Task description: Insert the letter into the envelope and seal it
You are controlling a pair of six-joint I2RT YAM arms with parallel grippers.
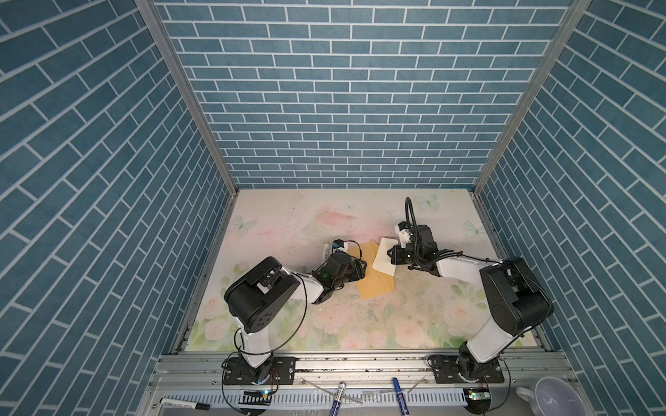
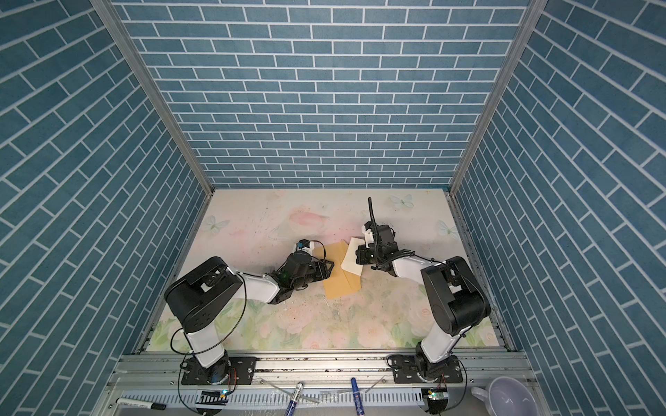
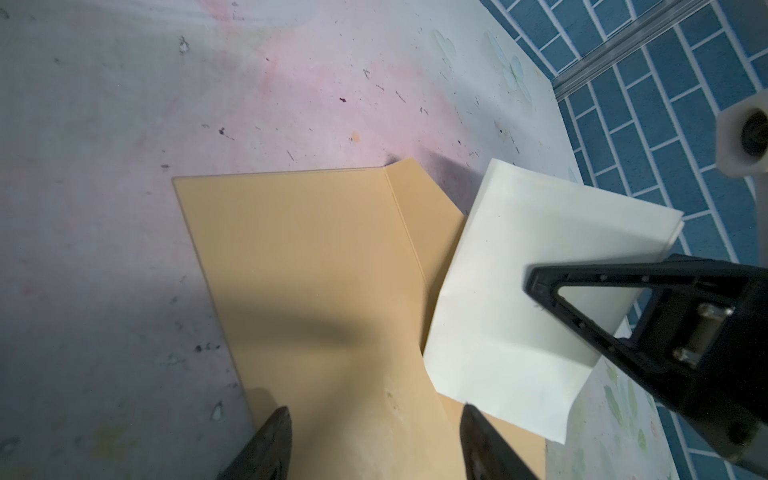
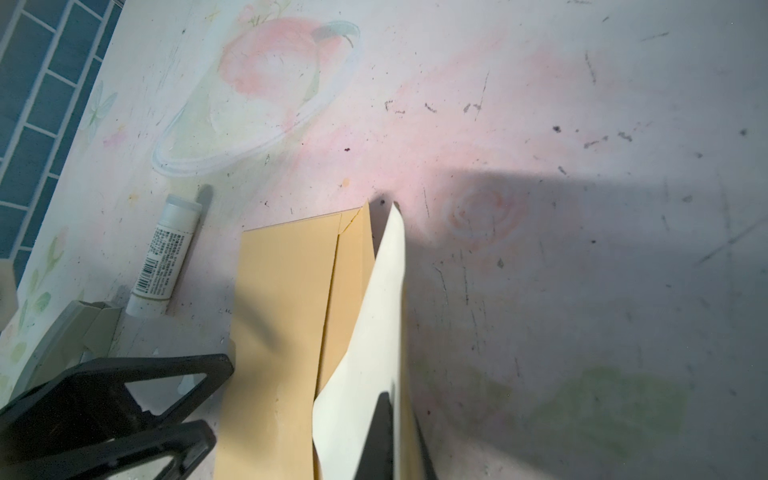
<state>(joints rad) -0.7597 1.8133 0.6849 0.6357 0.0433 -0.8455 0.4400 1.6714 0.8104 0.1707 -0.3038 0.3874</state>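
The envelope [image 3: 311,257] is matt tan kraft paper, the letter [image 3: 511,266] thin smooth cream paper, the worktop [image 3: 124,104] scuffed, speckled floral print.

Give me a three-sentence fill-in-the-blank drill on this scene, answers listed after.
The right gripper is shut on the ____.
The left gripper, over the envelope, is ____.
The glue stick lies on the ____, apart from the envelope.
Missing: letter; open; table.
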